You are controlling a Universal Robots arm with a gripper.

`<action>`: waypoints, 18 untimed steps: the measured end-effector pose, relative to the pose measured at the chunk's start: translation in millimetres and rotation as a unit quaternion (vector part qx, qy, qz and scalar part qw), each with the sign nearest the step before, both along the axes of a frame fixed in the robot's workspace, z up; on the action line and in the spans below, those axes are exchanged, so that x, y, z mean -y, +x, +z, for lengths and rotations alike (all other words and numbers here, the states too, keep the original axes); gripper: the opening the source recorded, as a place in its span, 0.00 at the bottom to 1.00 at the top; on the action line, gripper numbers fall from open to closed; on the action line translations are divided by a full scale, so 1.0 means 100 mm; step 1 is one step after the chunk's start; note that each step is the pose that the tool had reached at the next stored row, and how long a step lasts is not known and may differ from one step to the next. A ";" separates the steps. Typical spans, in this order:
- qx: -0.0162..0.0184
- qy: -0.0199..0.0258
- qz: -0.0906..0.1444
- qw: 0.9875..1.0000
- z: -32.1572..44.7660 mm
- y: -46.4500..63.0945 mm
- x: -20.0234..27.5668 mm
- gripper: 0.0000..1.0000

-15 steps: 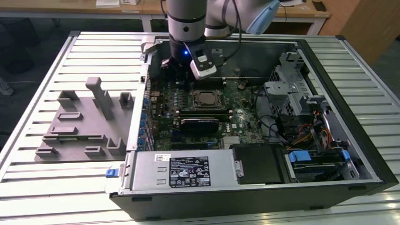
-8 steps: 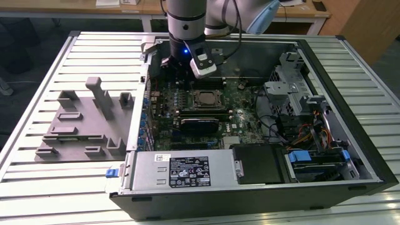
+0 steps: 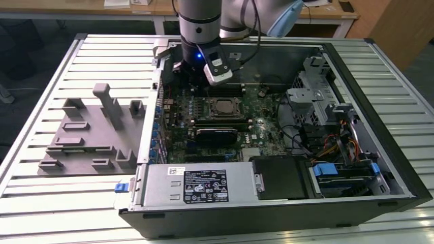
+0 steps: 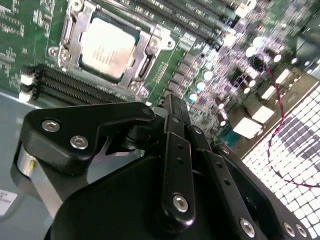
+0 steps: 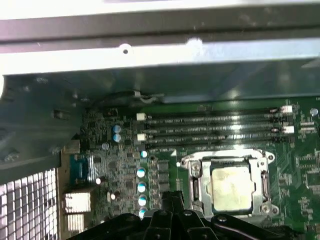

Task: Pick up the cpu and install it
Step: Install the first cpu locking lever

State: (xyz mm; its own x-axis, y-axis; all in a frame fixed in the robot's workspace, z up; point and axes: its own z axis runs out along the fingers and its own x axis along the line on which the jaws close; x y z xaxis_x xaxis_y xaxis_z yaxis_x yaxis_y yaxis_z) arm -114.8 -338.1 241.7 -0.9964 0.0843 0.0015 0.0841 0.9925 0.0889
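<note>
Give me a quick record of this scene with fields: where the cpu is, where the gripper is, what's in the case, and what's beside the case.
cpu: seated in the motherboard socket, inside its metal frame, silvery top facing up
gripper: above the motherboard near the memory slots, apart from the cpu, holding nothing visible; fingers shut
case: open computer case lying on its side, power supply along its near edge
beside case: grey fixture tray at the exterior view's left, on the slatted table
</note>
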 end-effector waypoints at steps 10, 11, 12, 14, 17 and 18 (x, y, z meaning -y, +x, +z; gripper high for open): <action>0.000 0.039 0.000 0.999 -0.001 -0.07 0.002 0.11; 0.000 0.044 0.000 0.999 -0.001 -0.08 0.003 0.11; 0.000 0.048 0.000 0.999 -0.001 -0.08 0.003 0.11; 0.000 0.060 0.000 0.998 -0.001 -0.09 0.003 0.11; 0.000 0.068 0.000 0.998 0.001 -0.09 0.003 0.11; 0.000 0.071 0.000 0.998 0.005 -0.09 0.003 0.11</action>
